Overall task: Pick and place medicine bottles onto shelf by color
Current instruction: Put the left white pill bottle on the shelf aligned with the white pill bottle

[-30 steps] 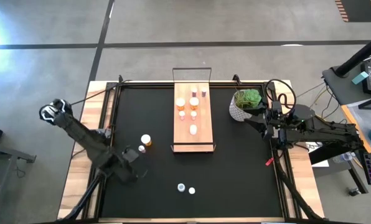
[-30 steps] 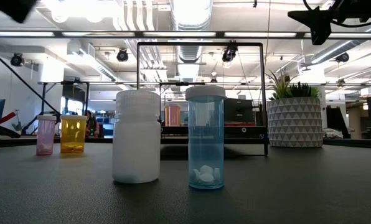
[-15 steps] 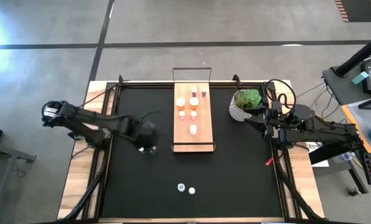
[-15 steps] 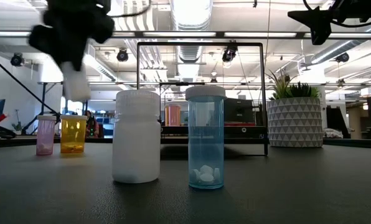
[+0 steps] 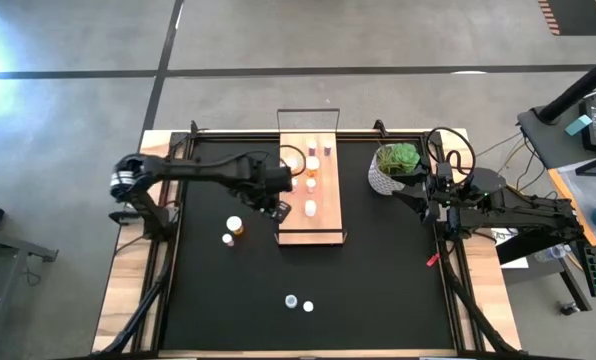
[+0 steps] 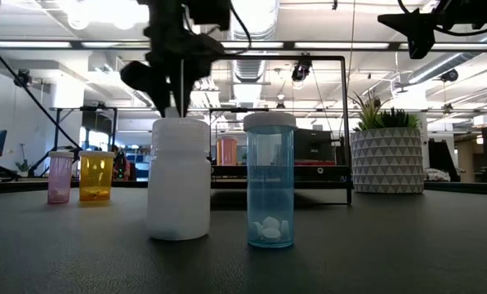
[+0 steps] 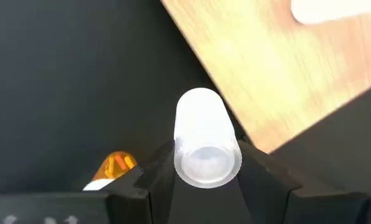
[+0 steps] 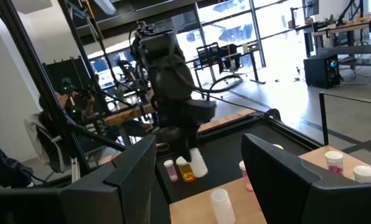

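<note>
The light-wood shelf (image 5: 311, 215) lies at the table's far middle with several small bottles standing on it. My left gripper (image 5: 280, 210) hangs over the shelf's left edge, shut on a white medicine bottle (image 7: 203, 134). An orange bottle (image 5: 235, 225) and a pink one (image 5: 227, 239) stand upright on the black mat left of the shelf. A white bottle (image 6: 178, 180) and a pale blue one (image 6: 270, 180) stand near the front edge. My right gripper (image 5: 410, 195) waits open, level, by the right edge. My left gripper pinches the white bottle's upper end (image 7: 205, 163) between its two fingers, one finger (image 7: 154, 177) on each side. The fingers come from above, pointing down. The bottle hangs below them, slightly tilted, and is lifted clear of mat and shelf (image 8: 198, 163).
A green plant in a white patterned pot (image 5: 396, 165) stands right of the shelf, just ahead of my right gripper. Thin dark wire frames rise at the shelf's near and far ends (image 6: 264, 57). Bare black mat (image 5: 378, 270) stretches between the shelf and the front bottles.
My left gripper has swung from the table's near left toward the far edge and to the right. It passed over the orange and pink bottles to the shelf's left edge and turned about as it went. The white bottle stayed in its hold, clear of the mat.
</note>
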{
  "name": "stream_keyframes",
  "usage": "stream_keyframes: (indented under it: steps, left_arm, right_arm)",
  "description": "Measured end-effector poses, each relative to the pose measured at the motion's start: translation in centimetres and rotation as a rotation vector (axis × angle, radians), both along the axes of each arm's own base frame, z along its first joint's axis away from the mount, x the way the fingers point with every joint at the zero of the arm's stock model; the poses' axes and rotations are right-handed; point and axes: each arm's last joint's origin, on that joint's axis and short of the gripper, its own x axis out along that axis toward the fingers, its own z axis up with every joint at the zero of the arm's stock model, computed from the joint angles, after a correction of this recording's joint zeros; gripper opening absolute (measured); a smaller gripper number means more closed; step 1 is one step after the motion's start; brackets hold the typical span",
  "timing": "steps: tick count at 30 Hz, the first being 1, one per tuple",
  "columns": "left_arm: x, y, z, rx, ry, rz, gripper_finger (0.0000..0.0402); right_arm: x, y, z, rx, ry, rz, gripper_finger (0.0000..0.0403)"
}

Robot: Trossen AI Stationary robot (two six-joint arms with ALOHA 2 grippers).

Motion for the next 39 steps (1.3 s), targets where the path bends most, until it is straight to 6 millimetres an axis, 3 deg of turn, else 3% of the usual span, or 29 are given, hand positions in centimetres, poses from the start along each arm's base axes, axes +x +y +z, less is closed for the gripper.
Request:
stream_keyframes:
  steps: [16,39]
  left_arm:
    - [5.8,1.6,-0.7,-0.011,0.028,0.025,0.0141]
    - [7.1,1.7,-1.7,-0.011,0.006,0.032,0.0141]
  right_arm:
    - [0.0,0.0,0.0,0.0,0.0,0.0,0.0226]
    - [0.0,0.0,0.0,0.0,0.0,0.0,0.0226]
